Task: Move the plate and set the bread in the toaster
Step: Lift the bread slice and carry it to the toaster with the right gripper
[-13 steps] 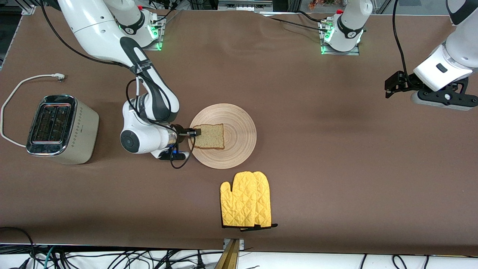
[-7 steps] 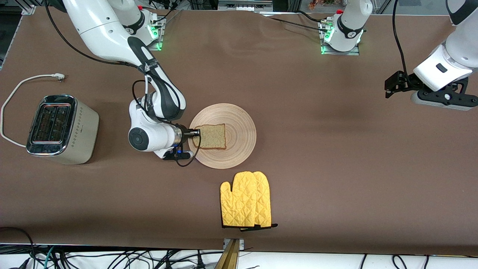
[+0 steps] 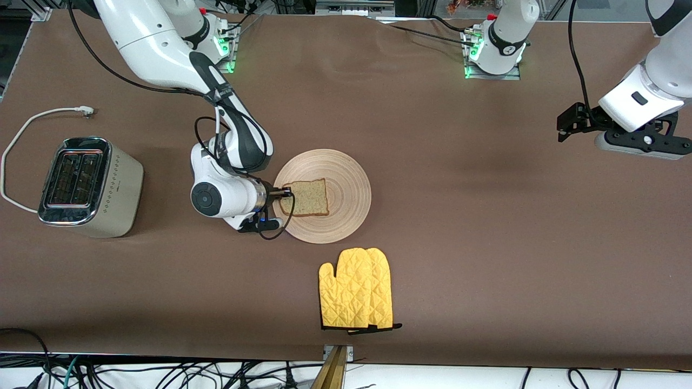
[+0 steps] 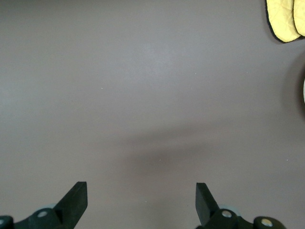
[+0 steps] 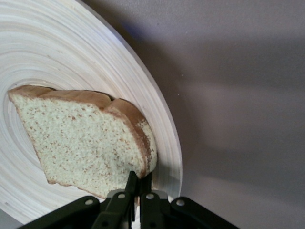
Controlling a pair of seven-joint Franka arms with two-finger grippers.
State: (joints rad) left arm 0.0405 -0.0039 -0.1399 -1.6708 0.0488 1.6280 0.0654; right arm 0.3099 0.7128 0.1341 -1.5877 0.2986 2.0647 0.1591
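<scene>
The bread lies over the round light-wood plate in the middle of the table. My right gripper is shut on the bread's edge at the plate's rim toward the right arm's end. In the right wrist view the fingers pinch the crust of the bread over the plate. The cream toaster stands at the right arm's end of the table, its slots up. My left gripper is open and waits in the air over the left arm's end; its view shows mostly bare table.
A yellow oven mitt lies nearer to the front camera than the plate; it also shows in the left wrist view. The toaster's white cord curls beside it. The brown table spreads wide.
The right arm has shifted a little toward the left arm's end, and the bread has slid and turned slightly with it. The left arm has not moved.
</scene>
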